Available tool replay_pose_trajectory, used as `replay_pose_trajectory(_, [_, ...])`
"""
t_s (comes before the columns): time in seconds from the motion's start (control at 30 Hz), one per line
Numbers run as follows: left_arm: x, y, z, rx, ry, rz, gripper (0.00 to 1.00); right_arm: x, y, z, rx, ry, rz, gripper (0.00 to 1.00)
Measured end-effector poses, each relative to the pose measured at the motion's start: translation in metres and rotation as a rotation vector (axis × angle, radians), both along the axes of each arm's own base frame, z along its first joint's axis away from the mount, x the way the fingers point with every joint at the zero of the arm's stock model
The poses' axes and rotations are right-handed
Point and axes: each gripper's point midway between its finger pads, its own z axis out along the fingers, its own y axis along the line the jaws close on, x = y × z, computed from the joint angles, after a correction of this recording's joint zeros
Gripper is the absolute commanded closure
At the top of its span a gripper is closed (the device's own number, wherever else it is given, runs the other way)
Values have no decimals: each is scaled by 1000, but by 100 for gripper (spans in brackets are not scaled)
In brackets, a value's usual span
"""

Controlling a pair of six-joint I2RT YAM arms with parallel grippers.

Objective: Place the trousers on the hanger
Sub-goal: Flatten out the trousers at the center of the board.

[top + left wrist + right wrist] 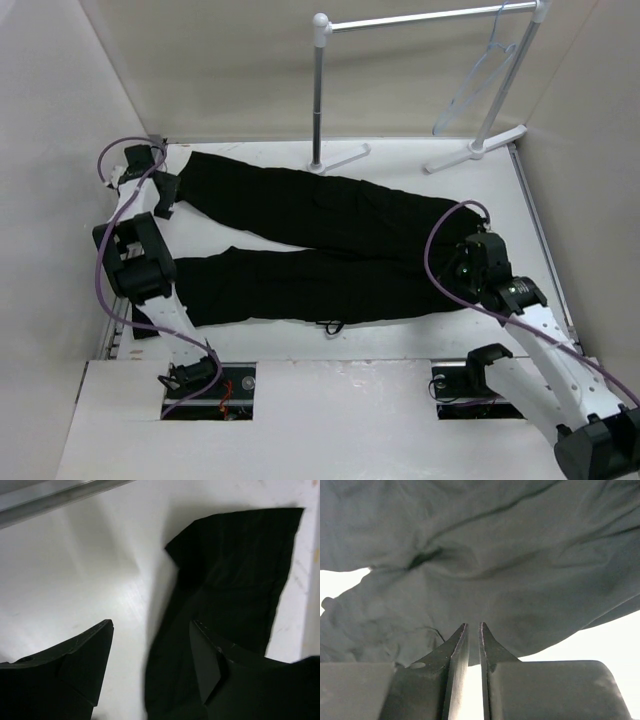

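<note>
Left gripper [151,625] stands spread over the trousers [320,240] hem; right gripper [472,625], jaws nearly together at the waist, could lose a thin pinch.

A lab test booth — plain white walls [200,70], tabletop garment rack [318,100].

Pale walls [220,70] enclose a white table [400,178] and a garment rack [430,17].
</note>
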Motion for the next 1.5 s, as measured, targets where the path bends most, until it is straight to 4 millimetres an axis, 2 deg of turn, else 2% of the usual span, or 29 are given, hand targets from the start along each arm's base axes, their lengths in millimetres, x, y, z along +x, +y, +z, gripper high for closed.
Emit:
replay_pose_trajectory(0.13, [42,5,-2,-43,-77,17,41,-5,12,-14,-4,51,48,79])
replay_pose_trajectory(0.3, [69,10,-18,-70,-78,49,47,-7,18,-22,-2,89,55,77])
replay_pose_trajectory(0.4, [74,13,-34,-72,-42,71,57,-6,18,-23,-2,95,53,77])
replay_pose_trajectory(0.43, [74,14,-39,-71,-30,76,70,-6,18,-23,-3,98,53,77])
replay_pose_trajectory(0.5, [75,14,-46,-73,-16,84,87,-5,18,-24,-6,106,51,77])
replay_pose_trajectory(0.57, [76,13,-50,-73,-7,85,94,-3,17,-24,-7,109,48,77])
replay_pose_trajectory(0.63, [77,10,-48,-64,-8,80,95,-2,16,-24,-7,107,42,77])
replay_pose_trajectory(0.7, [78,8,-38,-39,-24,65,95,0,15,-24,-7,107,36,74])
replay_pose_trajectory(0.77, [78,5,-21,-1,-59,41,91,3,15,-25,-7,106,32,68])
replay_pose_trajectory(0.93, [47,-3,40,150,-147,-1,86,10,16,-24,-1,87,27,54])
replay_pose_trajectory(1.0, [33,1,53,214,-164,1,84,12,15,-23,1,79,26,51])
replay_pose_trajectory(1.03, [27,4,52,239,-161,6,80,13,14,-22,1,75,24,50])
replay_pose_trajectory(1.07, [19,8,46,261,-143,13,72,14,12,-22,-2,72,20,49])
replay_pose_trajectory(1.13, [-1,15,20,285,-71,20,54,17,6,-21,-5,68,8,47])
replay_pose_trajectory(1.17, [-12,19,3,285,-22,22,49,18,3,-21,-5,64,-1,46])
replay_pose_trajectory(1.27, [-41,29,-32,271,92,33,46,21,-6,-17,-5,46,-27,45])
replay_pose_trajectory(1.33, [-51,38,-37,267,121,49,46,22,-9,-14,-4,33,-33,45])
replay_pose_trajectory(1.5, [-51,58,-15,284,71,93,46,21,-7,-12,5,29,-24,46])
